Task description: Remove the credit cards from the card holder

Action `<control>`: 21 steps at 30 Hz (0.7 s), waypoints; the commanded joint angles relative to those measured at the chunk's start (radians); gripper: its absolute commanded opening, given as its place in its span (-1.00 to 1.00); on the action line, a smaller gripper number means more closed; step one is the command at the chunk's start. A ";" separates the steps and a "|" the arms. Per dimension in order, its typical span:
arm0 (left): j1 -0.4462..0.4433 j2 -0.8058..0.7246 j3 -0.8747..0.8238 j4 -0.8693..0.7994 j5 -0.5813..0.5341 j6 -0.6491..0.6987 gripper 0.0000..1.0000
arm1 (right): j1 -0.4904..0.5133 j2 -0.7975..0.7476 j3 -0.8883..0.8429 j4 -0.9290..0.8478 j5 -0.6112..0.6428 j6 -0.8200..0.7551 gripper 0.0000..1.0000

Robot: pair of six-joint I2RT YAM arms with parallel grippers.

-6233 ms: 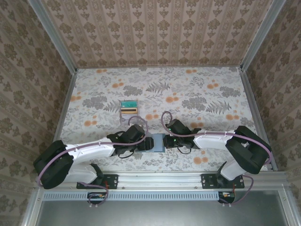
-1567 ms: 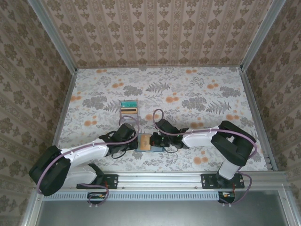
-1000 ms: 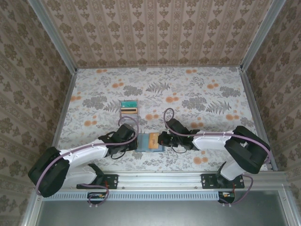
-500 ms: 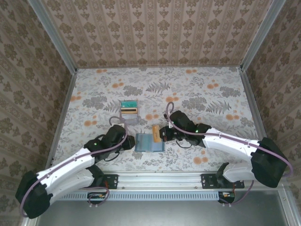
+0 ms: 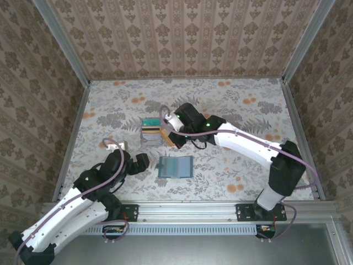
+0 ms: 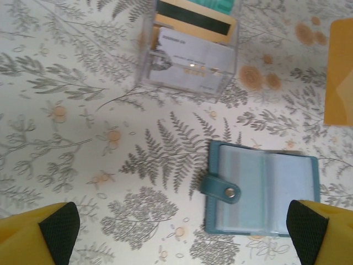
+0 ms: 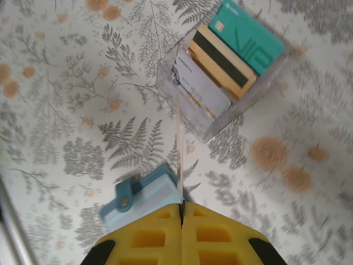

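Looking down from the top camera, the card holder (image 5: pixel 175 165) lies open and flat on the flowered table (image 5: pixel 248 110), near the front edge. The left gripper (image 5: pixel 142 162) hangs just to its left, apart from it, with the jaws spread. The right gripper (image 5: pixel 172 136) is further back, just beside the small clear tray (image 5: pixel 148 139), and it is closed on an orange card (image 5: pixel 167 138) held tilted over the table. In the tray stand a teal card (image 5: pixel 150 122) and a striped card (image 5: pixel 152 130). From the left wrist camera, the left gripper (image 6: pixel 182 229) has nothing between its fingertips (image 6: pixel 55 223), which stand wide apart at the two lower corners. The card holder (image 6: pixel 265 190) lies open below, blue-grey inside, its snap tab (image 6: pixel 220 190) turned left (I cannot tell whether any card sits in its slots). Beyond it the small clear tray (image 6: pixel 149 61) holds a pale card (image 6: pixel 193 63), the striped card (image 6: pixel 193 22) and the teal card (image 6: pixel 218 4); the orange card (image 6: pixel 339 72) shows at the right edge. From the right wrist camera, the right gripper (image 7: pixel 181 212) has its yellow fingers pressed together on the orange card (image 7: pixel 180 154), seen edge-on as a thin line. Its far end reaches toward the small clear tray (image 7: pixel 242 110), and I cannot tell if it touches. Inside are the pale card (image 7: pixel 201 91), the striped card (image 7: pixel 220 58) and the teal card (image 7: pixel 245 36). The card holder (image 7: pixel 140 199) lies partly hidden behind the fingers.
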 commanded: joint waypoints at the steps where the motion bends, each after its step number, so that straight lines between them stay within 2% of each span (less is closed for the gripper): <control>1: 0.008 -0.028 0.040 -0.112 -0.061 -0.016 1.00 | 0.001 0.060 0.087 -0.072 0.032 -0.250 -1.00; 7: 0.010 -0.068 0.070 -0.185 -0.096 -0.027 1.00 | 0.009 0.124 0.166 0.026 0.005 -0.496 -1.00; 16: 0.011 -0.132 0.067 -0.253 -0.103 -0.058 1.00 | 0.009 0.417 0.599 -0.281 0.018 -0.672 -1.00; 21: 0.012 -0.152 0.079 -0.291 -0.117 -0.070 1.00 | 0.012 0.518 0.734 -0.357 0.056 -0.745 -1.00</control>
